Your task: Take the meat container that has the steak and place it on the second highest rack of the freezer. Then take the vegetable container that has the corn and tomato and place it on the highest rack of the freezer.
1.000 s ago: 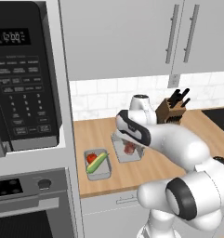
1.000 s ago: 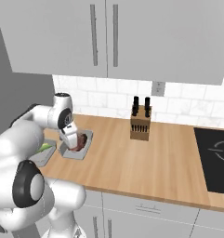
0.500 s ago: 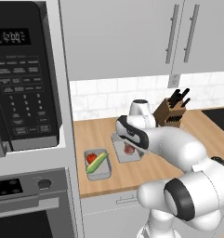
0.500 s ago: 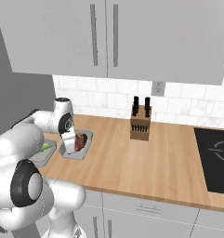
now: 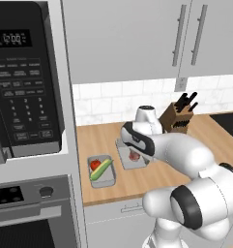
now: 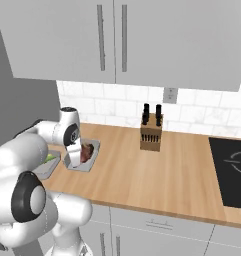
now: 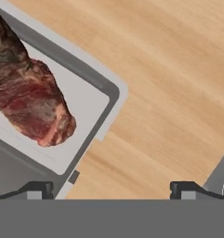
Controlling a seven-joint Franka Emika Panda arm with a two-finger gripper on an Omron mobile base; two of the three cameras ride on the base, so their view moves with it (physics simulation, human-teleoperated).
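The meat container (image 6: 93, 158) is a shallow grey tray on the wooden counter, with the dark red-brown steak (image 6: 87, 152) lying in it. My gripper (image 6: 73, 161) hangs just over the tray's near left edge, open and holding nothing. In the hand view the steak (image 7: 32, 100) lies at the left. The tray's corner rim (image 7: 109, 90) runs down between my wide-apart fingertips (image 7: 36, 189). Left of it sits the vegetable container (image 5: 108, 180) with the tomato (image 5: 94, 164) and the corn (image 5: 102, 168). The freezer and its racks are out of view.
A knife block (image 6: 151, 135) stands at the back of the counter (image 6: 157, 175), with a black cooktop (image 6: 232, 172) to its right. A microwave (image 5: 26, 82) and an oven (image 5: 31, 213) stand left of the counter. Wall cabinets hang above.
My hand has come down a little closer to the meat container's edge. The jaws stay wide, and both containers have not moved.
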